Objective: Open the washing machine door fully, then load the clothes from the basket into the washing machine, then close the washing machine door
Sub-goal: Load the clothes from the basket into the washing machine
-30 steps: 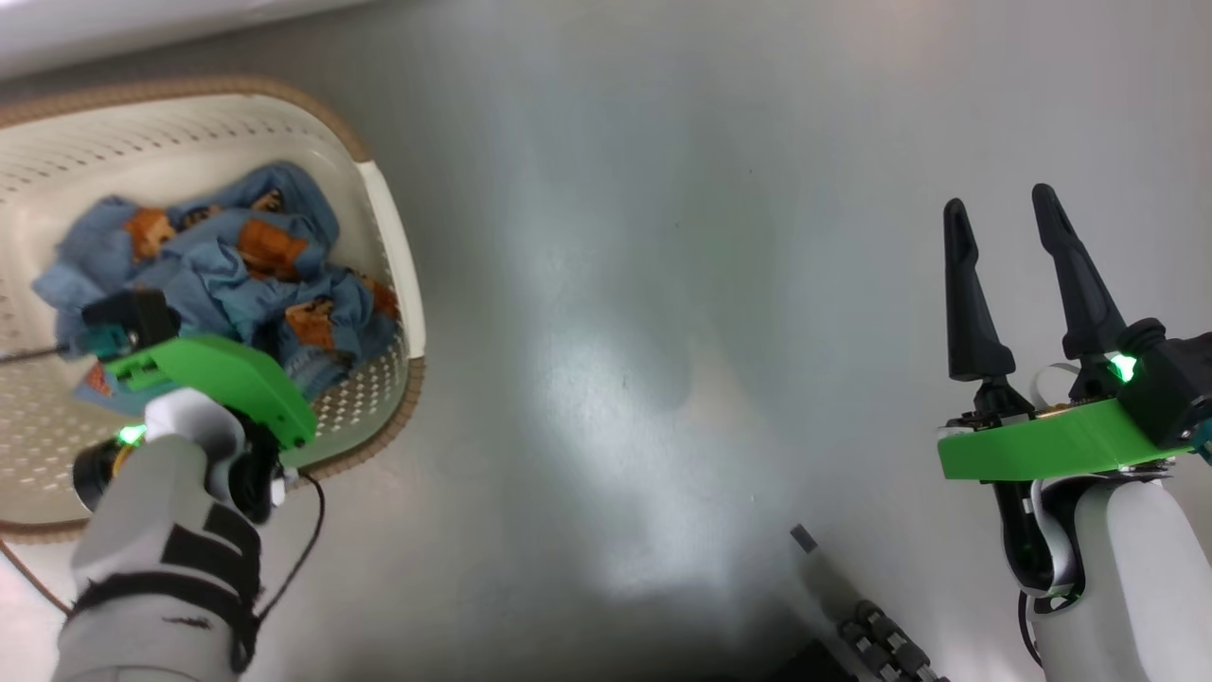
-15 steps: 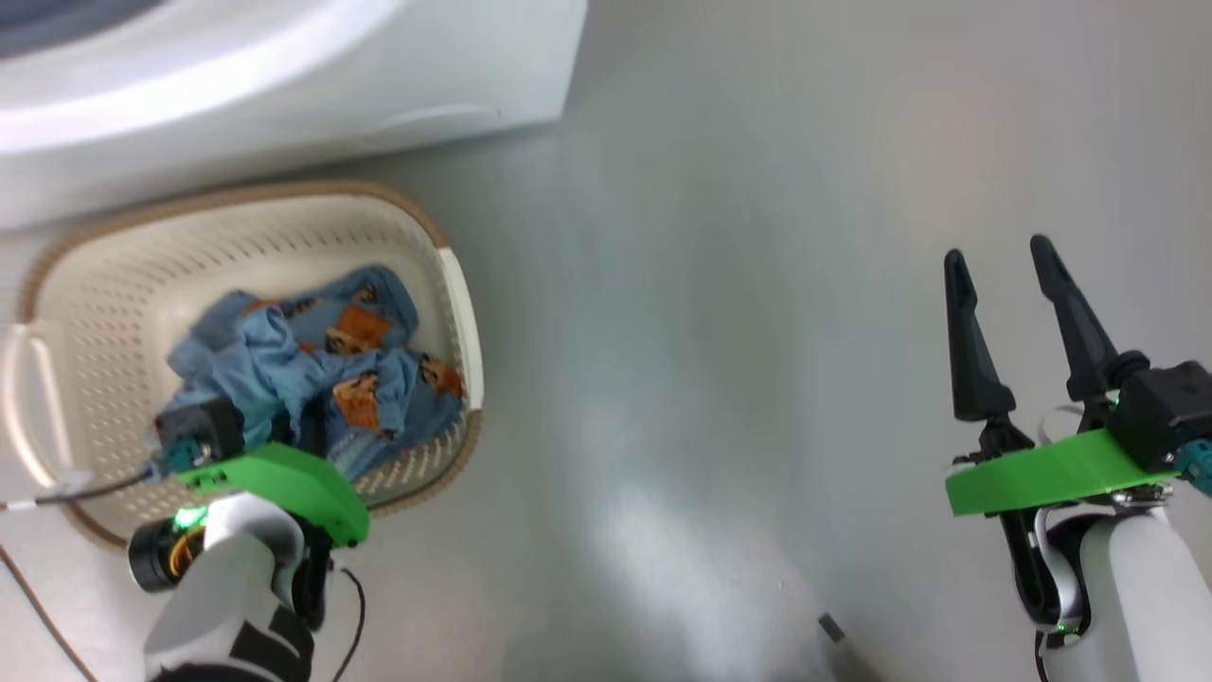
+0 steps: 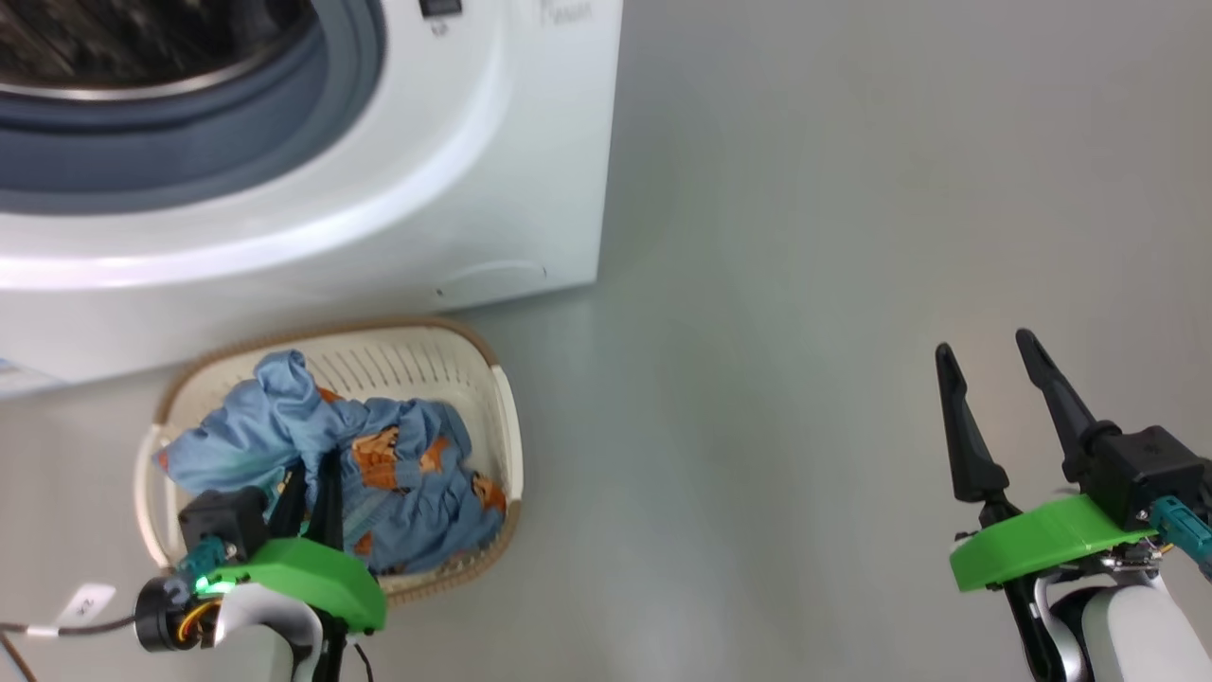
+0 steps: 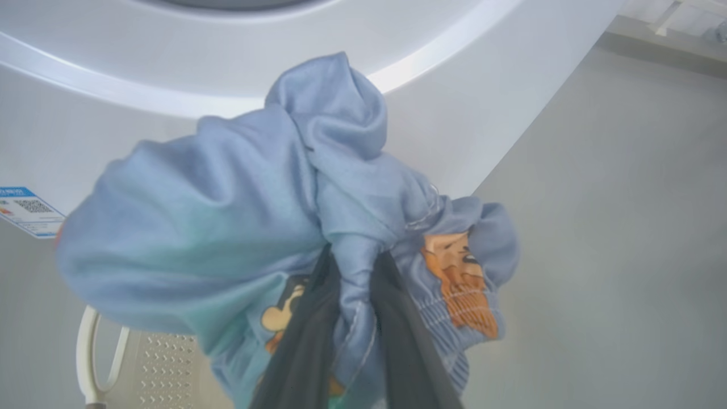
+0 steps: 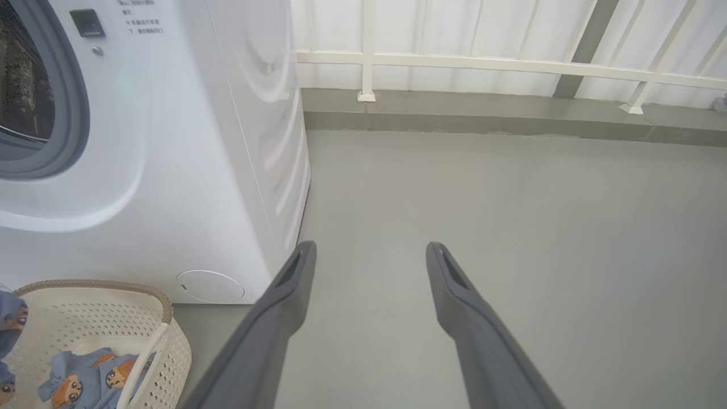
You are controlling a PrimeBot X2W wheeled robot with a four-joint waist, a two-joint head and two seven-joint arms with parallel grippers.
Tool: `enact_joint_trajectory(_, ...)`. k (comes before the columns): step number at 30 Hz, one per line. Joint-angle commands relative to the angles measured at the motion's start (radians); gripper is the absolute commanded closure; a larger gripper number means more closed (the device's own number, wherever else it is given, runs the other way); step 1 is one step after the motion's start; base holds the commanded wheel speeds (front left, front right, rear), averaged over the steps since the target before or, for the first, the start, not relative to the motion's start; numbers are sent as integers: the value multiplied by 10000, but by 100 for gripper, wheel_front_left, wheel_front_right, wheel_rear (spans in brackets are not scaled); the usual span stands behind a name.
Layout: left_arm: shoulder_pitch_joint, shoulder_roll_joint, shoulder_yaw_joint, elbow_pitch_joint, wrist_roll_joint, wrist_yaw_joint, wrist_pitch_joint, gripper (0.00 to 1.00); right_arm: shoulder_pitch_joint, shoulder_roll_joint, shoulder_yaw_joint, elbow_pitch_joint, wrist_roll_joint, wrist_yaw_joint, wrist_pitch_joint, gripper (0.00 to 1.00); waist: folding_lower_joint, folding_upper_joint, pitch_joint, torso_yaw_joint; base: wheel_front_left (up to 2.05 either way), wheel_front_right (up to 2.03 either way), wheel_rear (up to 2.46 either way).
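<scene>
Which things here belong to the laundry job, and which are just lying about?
In the job:
- the clothes, pinched in the left claw
- the basket
- the washing machine

Just about:
- the white railing
- the paper tag
- the right claw, open and idle above the floor

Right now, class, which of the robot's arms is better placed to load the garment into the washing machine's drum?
Left: the left gripper is shut on the light-blue garment, below the drum. The right gripper stands open and empty over the floor.
</scene>
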Motion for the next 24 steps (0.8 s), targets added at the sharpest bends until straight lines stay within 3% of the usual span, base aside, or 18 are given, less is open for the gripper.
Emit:
enact_joint_trajectory(1,376,224,286,-583,173,-52,-136,100,199,-85,164,-280,-100,44,43,0,3,-1,-1225,197,0,0,0)
enact_joint_trajectory(10,1654,211,342,-2161,458,-9,-136,100,929,-62,42,-697,-249,44,498,0,3,-1,-2598,427,0,0,0)
enact_joint_trajectory(24,2516,216,287,-2524,226,-16,-135,100,2100,60,-235,-1069,-231,44,936,0,3,-1,-3889,820,0,0,0)
